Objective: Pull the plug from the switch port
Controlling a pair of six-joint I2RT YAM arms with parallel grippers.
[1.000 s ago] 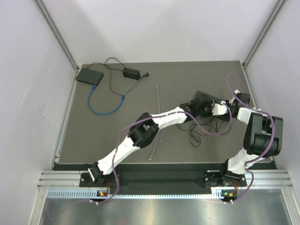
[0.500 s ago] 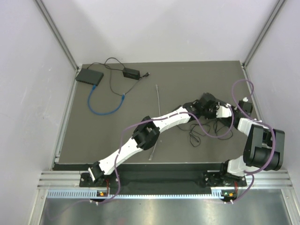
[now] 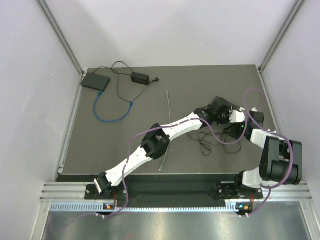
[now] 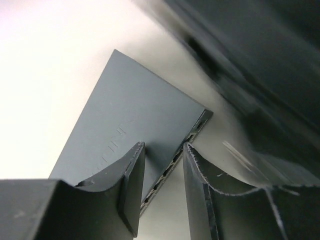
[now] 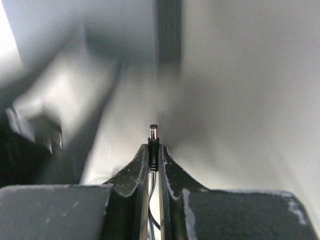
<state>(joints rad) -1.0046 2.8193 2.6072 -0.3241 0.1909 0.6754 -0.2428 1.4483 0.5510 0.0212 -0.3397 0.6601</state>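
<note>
Clamping the switch (image 4: 135, 110), left claw (image 4: 164, 150) is anchoring it; right claw (image 5: 153, 148) is pinching the plug (image 5: 153, 133), tip bare beside the switch

walls (image 3: 165, 30): pale, plain | table mat (image 3: 200, 80): dark grey | frame rails (image 3: 165, 192): aluminium | light: even

This is a robotics lab test cell. Two white arms (image 3: 175, 127) are bolted to an aluminium rail (image 3: 170, 192) at the edge of a dark bench (image 3: 200, 80). Plain pale wall panels (image 3: 30, 100) on metal struts (image 3: 60, 35) enclose it, and purple cabling (image 3: 244, 107) loops along the arms.
</note>
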